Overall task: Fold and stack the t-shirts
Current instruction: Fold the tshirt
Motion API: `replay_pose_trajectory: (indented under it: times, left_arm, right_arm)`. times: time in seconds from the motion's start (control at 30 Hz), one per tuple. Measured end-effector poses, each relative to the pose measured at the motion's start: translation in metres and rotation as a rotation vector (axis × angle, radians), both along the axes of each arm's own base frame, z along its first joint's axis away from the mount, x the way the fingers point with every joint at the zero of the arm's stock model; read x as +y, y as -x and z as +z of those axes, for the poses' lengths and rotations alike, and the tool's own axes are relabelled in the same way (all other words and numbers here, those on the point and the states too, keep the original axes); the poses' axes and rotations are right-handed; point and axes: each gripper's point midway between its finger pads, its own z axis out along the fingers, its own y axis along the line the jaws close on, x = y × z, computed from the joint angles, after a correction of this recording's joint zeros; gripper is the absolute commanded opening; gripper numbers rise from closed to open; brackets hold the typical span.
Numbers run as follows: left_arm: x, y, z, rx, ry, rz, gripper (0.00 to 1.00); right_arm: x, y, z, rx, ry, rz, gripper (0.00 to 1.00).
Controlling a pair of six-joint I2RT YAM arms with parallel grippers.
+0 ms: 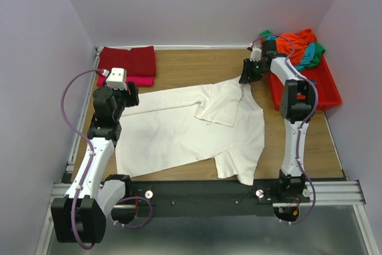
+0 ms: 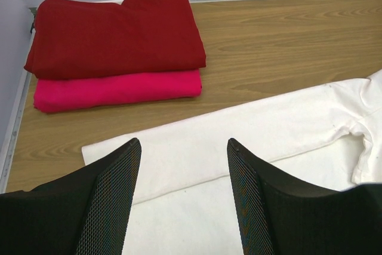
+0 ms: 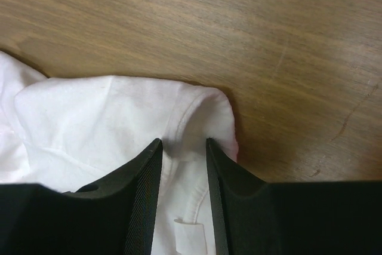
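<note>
A wood-grain table is enclosed by plain pale lilac walls. A cream-white t-shirt of soft, creased cloth is spread across its middle, one sleeve folded over. At the far left corner a dark red t-shirt is stacked, folded square, on a bright pink t-shirt. Crumpled orange, teal and green t-shirts are heaped in a rigid red tray. The left gripper is held spread above the white hem; the right gripper is narrowed around a collar fold, though a firm pinch cannot be told.
</note>
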Motion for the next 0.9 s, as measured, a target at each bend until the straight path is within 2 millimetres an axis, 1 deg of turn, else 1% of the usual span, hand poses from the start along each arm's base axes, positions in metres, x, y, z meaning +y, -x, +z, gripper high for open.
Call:
replay_pose_trajectory:
  times: [0.37, 0.4, 0.43, 0.47, 0.57, 0.6, 0.63, 0.7, 0.77, 0.8, 0.83, 0.9]
  left_arm:
    - [0.000, -0.002, -0.007, 0.021, -0.001, 0.000, 0.68]
    - [0.000, -0.003, -0.008, 0.024, -0.001, 0.000, 0.68]
    - [0.000, -0.003, -0.009, 0.026, -0.001, 0.000, 0.68]
    - [0.000, -0.003, -0.009, 0.027, -0.001, 0.000, 0.67]
    - [0.000, -0.003, -0.009, 0.028, -0.001, 0.000, 0.65]
    - [0.000, -0.003, -0.009, 0.028, -0.001, 0.000, 0.65]
    - [0.000, -0.003, -0.010, 0.029, -0.001, 0.000, 0.65]
    - [0.000, -0.004, -0.012, 0.037, -0.001, 0.000, 0.63]
    - [0.000, -0.005, -0.015, 0.046, 0.000, 0.000, 0.61]
    - [0.000, -0.005, -0.017, 0.051, 0.002, 0.001, 0.61]
    - [0.000, -0.006, -0.019, 0.057, 0.004, 0.002, 0.59]
    - [0.000, -0.006, -0.020, 0.062, 0.007, 0.003, 0.58]
  right_arm:
    - [0.006, -0.012, 0.016, -0.036, -0.038, 0.002, 0.40]
    - [0.006, -0.013, 0.016, -0.036, -0.039, 0.000, 0.37]
    - [0.006, -0.014, 0.016, -0.037, -0.040, -0.002, 0.37]
    - [0.006, -0.014, 0.014, -0.033, -0.041, -0.005, 0.34]
    - [0.007, -0.013, 0.004, -0.011, -0.043, -0.009, 0.33]
    - [0.007, -0.012, 0.000, -0.001, -0.044, -0.011, 0.30]
    - [0.007, -0.012, -0.005, 0.010, -0.045, -0.014, 0.19]
    - [0.008, -0.013, -0.006, 0.013, -0.052, -0.015, 0.10]
    - [0.007, -0.013, -0.007, 0.014, -0.049, -0.020, 0.03]
    - [0.006, -0.014, -0.007, 0.014, -0.043, -0.026, 0.01]
    - [0.004, -0.014, -0.008, 0.013, -0.033, -0.033, 0.01]
    - [0.000, -0.017, -0.009, 0.009, -0.011, -0.052, 0.01]
